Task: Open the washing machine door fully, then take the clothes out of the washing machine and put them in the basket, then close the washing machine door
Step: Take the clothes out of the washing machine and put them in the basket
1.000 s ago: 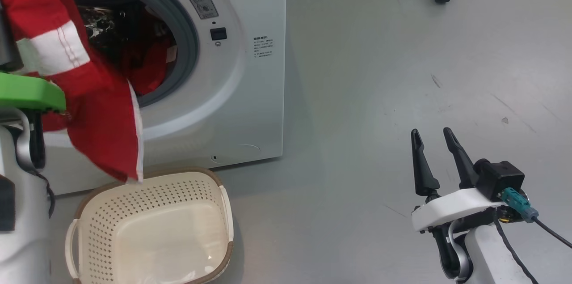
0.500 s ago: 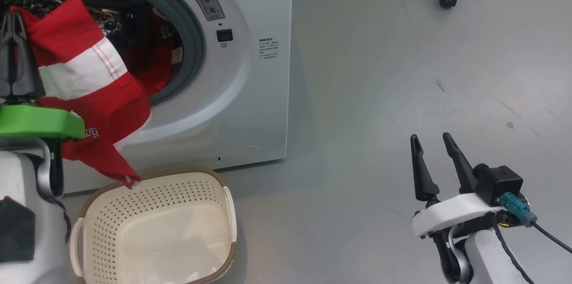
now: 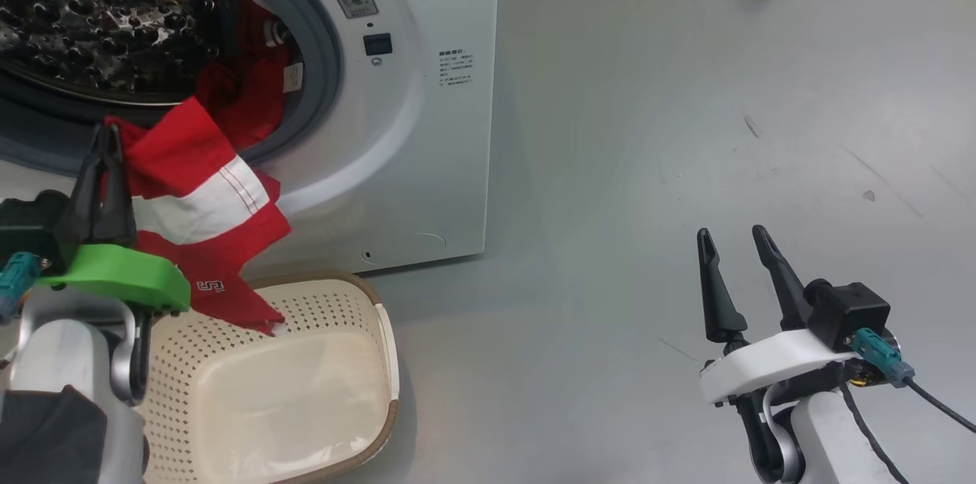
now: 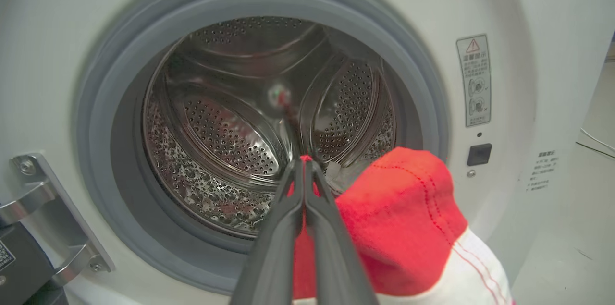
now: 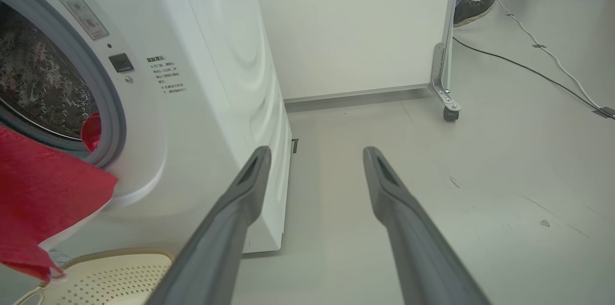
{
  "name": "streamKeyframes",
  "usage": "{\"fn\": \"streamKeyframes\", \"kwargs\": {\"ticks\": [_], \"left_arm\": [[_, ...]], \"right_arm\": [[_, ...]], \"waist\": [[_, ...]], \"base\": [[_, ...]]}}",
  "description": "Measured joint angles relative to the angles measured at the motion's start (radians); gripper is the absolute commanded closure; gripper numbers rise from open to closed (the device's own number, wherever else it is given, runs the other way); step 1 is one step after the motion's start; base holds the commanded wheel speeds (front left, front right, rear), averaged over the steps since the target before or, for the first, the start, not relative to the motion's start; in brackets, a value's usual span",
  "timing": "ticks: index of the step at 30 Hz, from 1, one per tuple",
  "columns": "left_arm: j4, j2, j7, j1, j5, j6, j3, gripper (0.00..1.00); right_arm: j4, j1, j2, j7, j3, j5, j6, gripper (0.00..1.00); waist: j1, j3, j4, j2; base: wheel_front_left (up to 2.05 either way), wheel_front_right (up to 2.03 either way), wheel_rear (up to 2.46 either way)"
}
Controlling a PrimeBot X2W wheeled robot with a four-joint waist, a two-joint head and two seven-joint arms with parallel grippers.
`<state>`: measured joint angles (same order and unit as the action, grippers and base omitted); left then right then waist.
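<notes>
Grey floor (image 3: 648, 126), left hand (image 3: 107, 133) pinching red clothes (image 3: 198, 194) over basket (image 3: 386, 362)

Left gripper (image 3: 107, 133) pinched shut, right gripper (image 3: 728, 236) spread.
The left one points up at lower left, its fingers (image 4: 288, 228) pressed together on the clothes (image 3: 183, 160). The right one stands upright at lower right, fingers parted, well apart from the left.

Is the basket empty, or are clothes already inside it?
Empty: the basket has a bare floor; the red garment, pinched by the left gripper, hangs over it.
</notes>
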<state>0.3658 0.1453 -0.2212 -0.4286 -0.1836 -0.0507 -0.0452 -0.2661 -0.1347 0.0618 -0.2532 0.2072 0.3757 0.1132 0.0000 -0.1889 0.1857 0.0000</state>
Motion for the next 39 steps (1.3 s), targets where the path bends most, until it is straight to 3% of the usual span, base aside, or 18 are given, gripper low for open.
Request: {"fn": "streamKeyframes", "kwargs": {"ticks": [18, 39], "left_arm": [[0.126, 0.024, 0.098, 0.074, 0.052, -0.007, 0.043, 1.0], [0.277, 0.06, 0.167, 0.034, 0.081, -0.008, 0.072, 1.0]], "right_arm": [[0.019, -0.029, -0.006, 0.0, 0.022, 0.0, 0.003, 0.0], [0.041, -0.105, -0.013, 0.0, 0.04, -0.005, 0.008, 0.0]], "waist": [[0.0, -0.127, 0.038, 0.0], [0.0, -0.292, 0.096, 0.0]], "base": [[0.0, 0.0, 0.0], [0.0, 0.0, 0.0]]}}
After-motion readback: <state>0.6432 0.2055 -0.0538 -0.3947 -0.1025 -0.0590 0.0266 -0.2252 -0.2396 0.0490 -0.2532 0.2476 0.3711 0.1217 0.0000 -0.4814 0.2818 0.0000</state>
